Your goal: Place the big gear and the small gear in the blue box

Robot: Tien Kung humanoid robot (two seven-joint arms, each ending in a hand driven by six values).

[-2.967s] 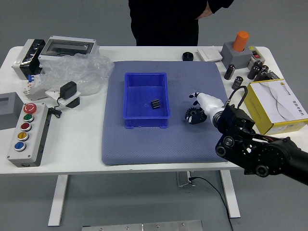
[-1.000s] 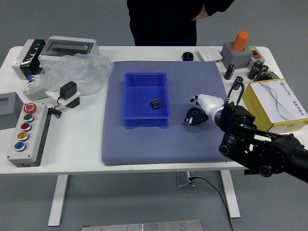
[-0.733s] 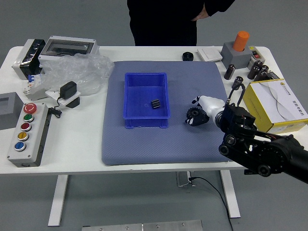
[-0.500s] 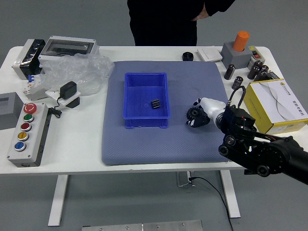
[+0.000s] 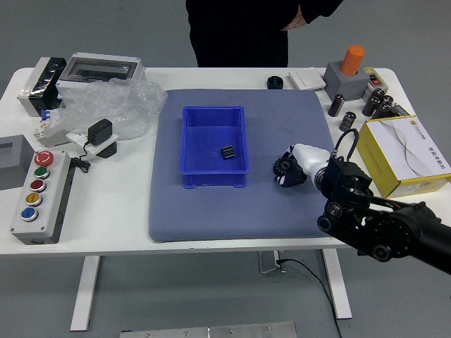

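We see the small gear (image 5: 227,152) inside the blue box (image 5: 211,172); the big gear (image 5: 283,167), pinched in our right hand (image 5: 310,160), we must place yet.

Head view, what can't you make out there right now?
Head view: whether the right hand grips the big gear; the hand covers their contact.
Head view: tooth detail on the small gear; too small.
Head view: the head of the person; cut off by the top edge.
Head view: side print on the yellow box; too small.
Head view: left hand; outside the picture.
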